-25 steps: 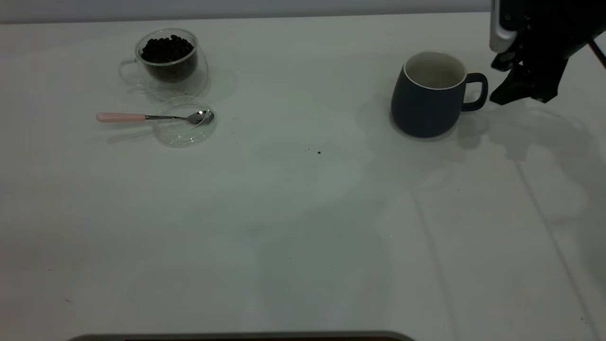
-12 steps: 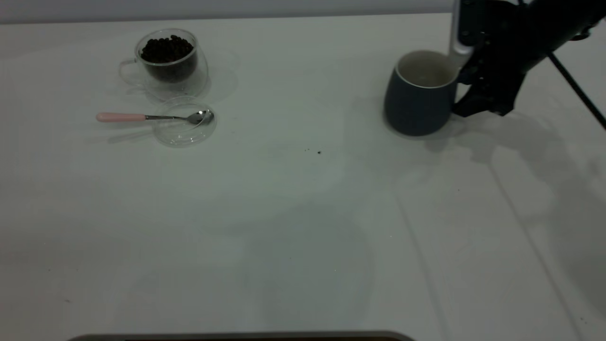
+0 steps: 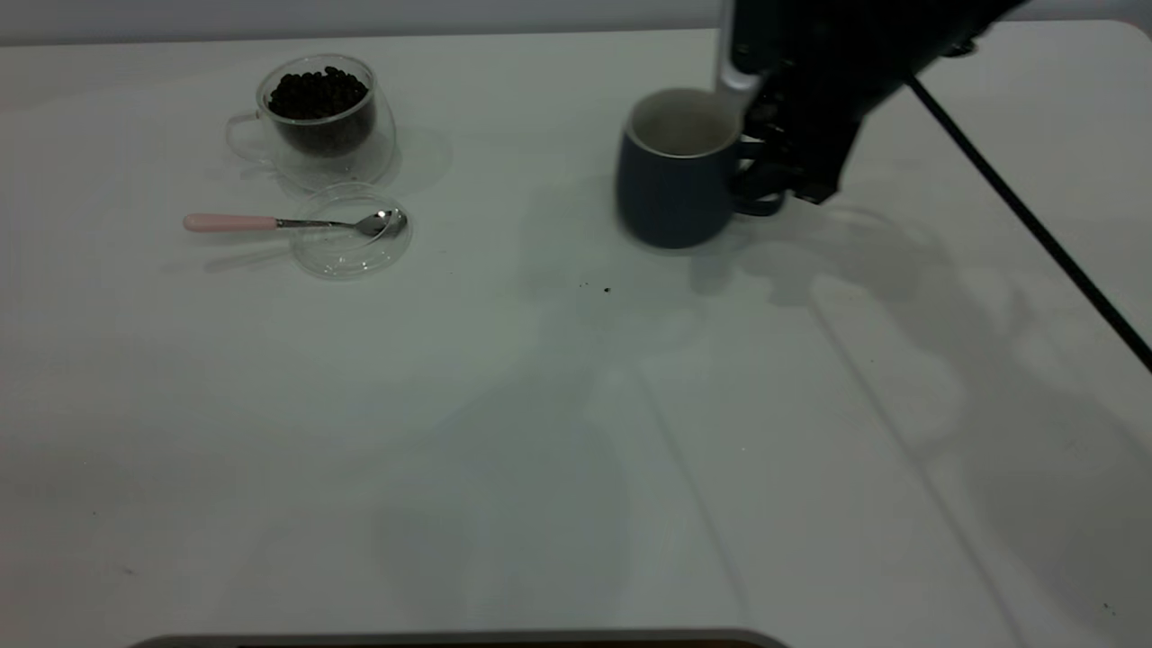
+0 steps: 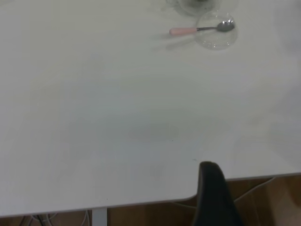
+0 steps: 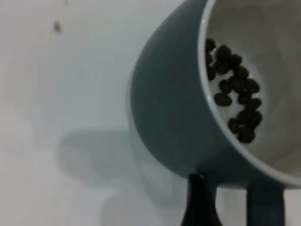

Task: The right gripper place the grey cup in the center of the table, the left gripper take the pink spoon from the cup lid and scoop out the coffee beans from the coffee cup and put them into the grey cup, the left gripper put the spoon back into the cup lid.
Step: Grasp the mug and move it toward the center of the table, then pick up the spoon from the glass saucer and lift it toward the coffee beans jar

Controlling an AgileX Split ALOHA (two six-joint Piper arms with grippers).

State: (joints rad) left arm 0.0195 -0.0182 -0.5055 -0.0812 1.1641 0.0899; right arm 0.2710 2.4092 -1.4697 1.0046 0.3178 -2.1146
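Observation:
The grey cup (image 3: 670, 193) stands just right of the table's (image 3: 540, 432) middle, toward the far side. My right gripper (image 3: 765, 184) is open at its handle on the right. In the right wrist view the cup (image 5: 169, 108) holds several coffee beans (image 5: 235, 99), and one black finger (image 5: 200, 202) sits against its outer wall. At far left the glass coffee cup (image 3: 315, 121) is full of beans (image 3: 317, 92). In front of it, the pink spoon (image 3: 270, 222) rests with its bowl in the cup lid (image 3: 353, 236). The left gripper (image 4: 212, 183) hangs near the table's edge, far from the spoon (image 4: 197, 30).
A few dark specks (image 3: 605, 289) lie on the table just in front of the grey cup. The right arm's black cable (image 3: 1035, 225) runs across the right side. Below the table edge, the left wrist view shows wooden floor (image 4: 277, 202).
The right gripper came in from the right, reached the grey cup's handle and has moved the cup leftward toward the table's middle. Spoon, lid and coffee cup have not moved.

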